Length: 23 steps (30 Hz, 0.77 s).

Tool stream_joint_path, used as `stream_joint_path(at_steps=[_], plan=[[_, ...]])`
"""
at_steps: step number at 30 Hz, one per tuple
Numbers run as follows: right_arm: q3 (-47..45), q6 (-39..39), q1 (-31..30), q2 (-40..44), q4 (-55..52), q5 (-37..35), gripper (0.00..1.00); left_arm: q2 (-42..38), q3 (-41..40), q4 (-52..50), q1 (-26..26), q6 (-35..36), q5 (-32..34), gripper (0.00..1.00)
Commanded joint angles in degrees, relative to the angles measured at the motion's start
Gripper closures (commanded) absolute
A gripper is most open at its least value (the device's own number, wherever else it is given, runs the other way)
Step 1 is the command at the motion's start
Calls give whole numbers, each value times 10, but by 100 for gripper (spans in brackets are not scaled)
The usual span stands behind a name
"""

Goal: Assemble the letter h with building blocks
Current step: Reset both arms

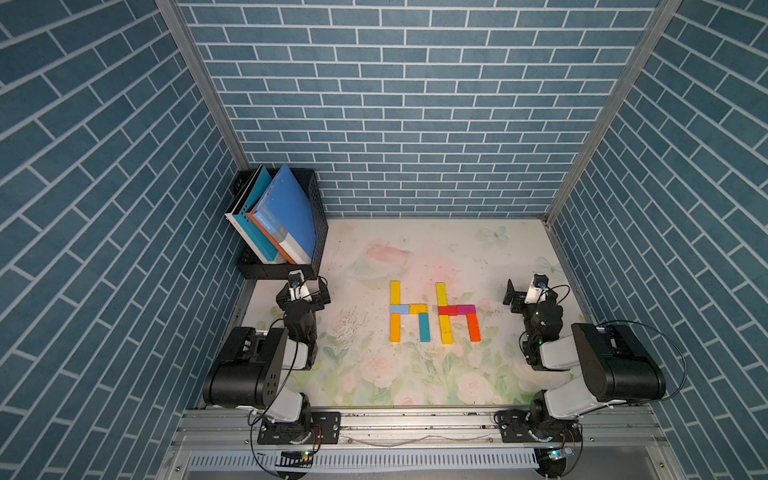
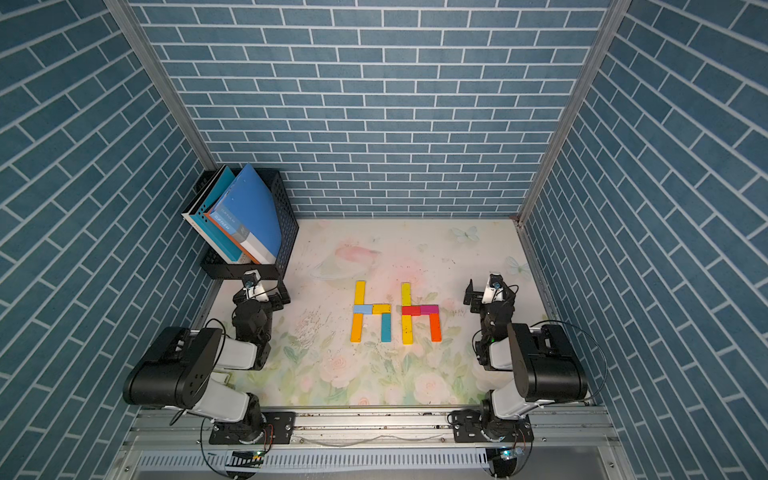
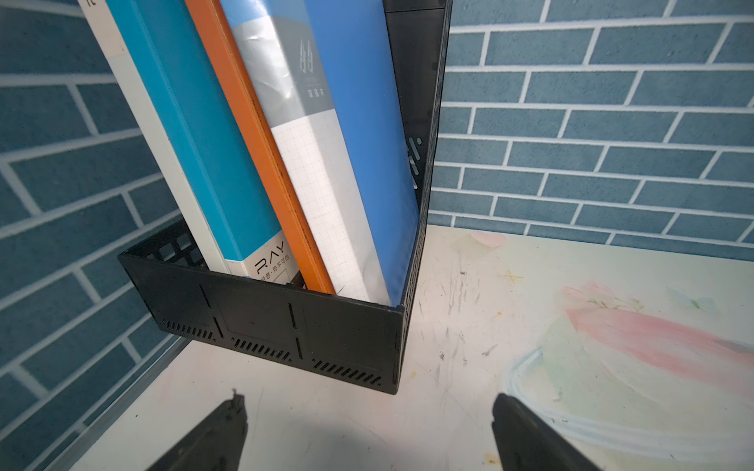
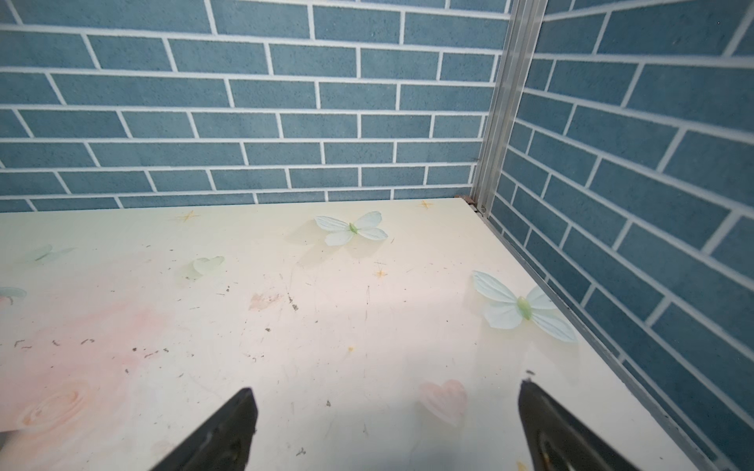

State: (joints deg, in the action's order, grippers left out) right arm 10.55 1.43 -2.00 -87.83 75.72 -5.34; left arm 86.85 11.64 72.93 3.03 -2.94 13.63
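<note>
The left gripper point(image 3: 367, 401) was seen with its black jaws spread wide and nothing between them, held just in front of the black perforated plastic file rack point(image 3: 285, 326), in which tall blue books point(image 3: 359, 122) were leaned. The right gripper point(image 4: 387, 389) was likewise spread and empty, above the bare floral-printed tabletop point(image 4: 326, 306) near a corner of the blue brick-patterned wall point(image 4: 285, 122). Both were kept well apart from the flat coloured building blocks point(image 1: 418, 308), probably so that nothing would be nudged. The blocks were laid between the arms as two letters h side by side, so the assembly was judged complete
</note>
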Motion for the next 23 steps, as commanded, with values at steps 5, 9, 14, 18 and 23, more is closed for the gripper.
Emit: stream_joint_path(at_steps=[5, 9, 14, 18, 23], plan=[[2, -13, -4, 0, 18, -10, 0, -1, 1, 13, 2, 7, -2, 0], [2, -13, -4, 0, 19, -10, 0, 0, 0, 12, 1, 7, -1, 1], [2, -13, -4, 0, 19, -10, 1, 1, 6, 3, 1, 17, -30, 0], [22, -29, -16, -6, -14, -3, 1, 0, 8, 0, 1, 20, -38, 1], [7, -32, -16, -1, 10, 2, 0, 1, 8, 1, 1, 20, -38, 0]])
